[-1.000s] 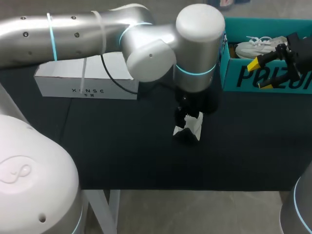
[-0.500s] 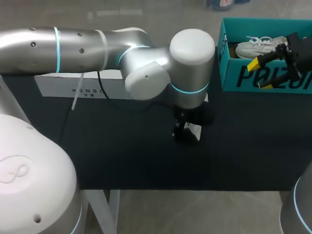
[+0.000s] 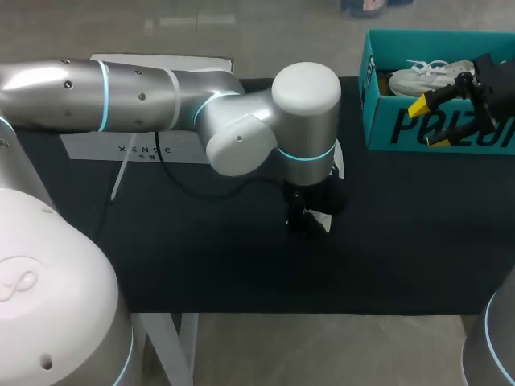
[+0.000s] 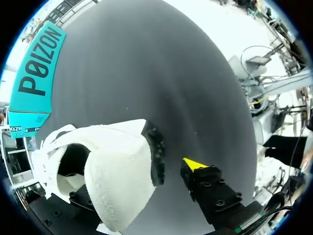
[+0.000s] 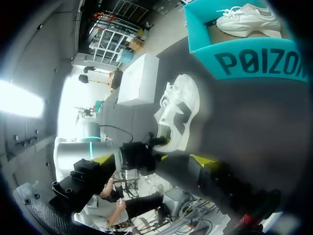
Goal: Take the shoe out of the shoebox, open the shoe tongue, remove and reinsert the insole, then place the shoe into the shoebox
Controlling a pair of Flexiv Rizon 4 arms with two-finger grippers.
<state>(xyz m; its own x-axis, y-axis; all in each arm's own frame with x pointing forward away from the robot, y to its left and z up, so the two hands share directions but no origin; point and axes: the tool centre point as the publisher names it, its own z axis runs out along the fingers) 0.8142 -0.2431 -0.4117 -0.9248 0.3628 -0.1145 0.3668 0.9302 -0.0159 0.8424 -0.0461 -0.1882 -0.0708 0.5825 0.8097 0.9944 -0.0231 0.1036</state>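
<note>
Two hands, one shoe out. Left hand, at centre frame, points down over the white shoe on the black surface. The heel sits just beside the one visible fingertip with a gap between, toe away, so the hand is judged open. Left arm nearer. Right hand, open and empty, hangs by the teal shoebox, upper right, where a second shoe lies.

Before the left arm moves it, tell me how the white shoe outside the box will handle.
The white shoe is probably light for its size: the upper looks like soft fabric. That soft collar may buckle under a pinch, while the sole should stay stiffer. Long and low, it would likely slide on the dark table rather than roll.
</note>
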